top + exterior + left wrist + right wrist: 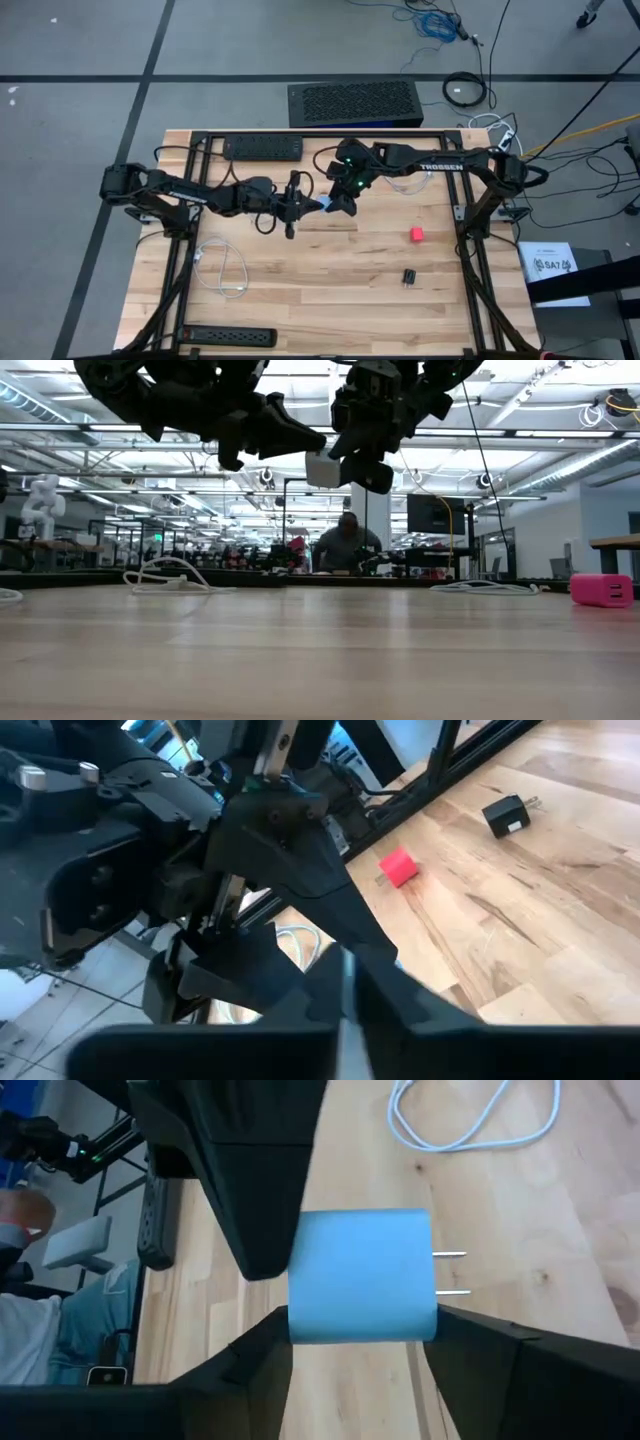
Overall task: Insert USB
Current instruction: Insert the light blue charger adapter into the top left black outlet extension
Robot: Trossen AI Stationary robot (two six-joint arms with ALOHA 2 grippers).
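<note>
Mid-air meet above the table's middle

Right gripper (362, 1342) clamps the white charger block (362, 1275), prongs sideways; left gripper (296, 204) closes narrow just beside it, contents unclear.

Both dark arms meet above the pale wooden tabletop (330, 290), left tool (318, 205) beside right tool (340, 203). Small red block (416, 234), black plug (410, 276) and white coiled cable (222, 270) lie apart.

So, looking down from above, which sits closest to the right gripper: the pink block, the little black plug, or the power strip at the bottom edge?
From the right gripper:
1. Pink block, toward the right arm's side.
2. Black plug, just past it.
3. Bottom power strip, at the table's lower-left edge.
</note>
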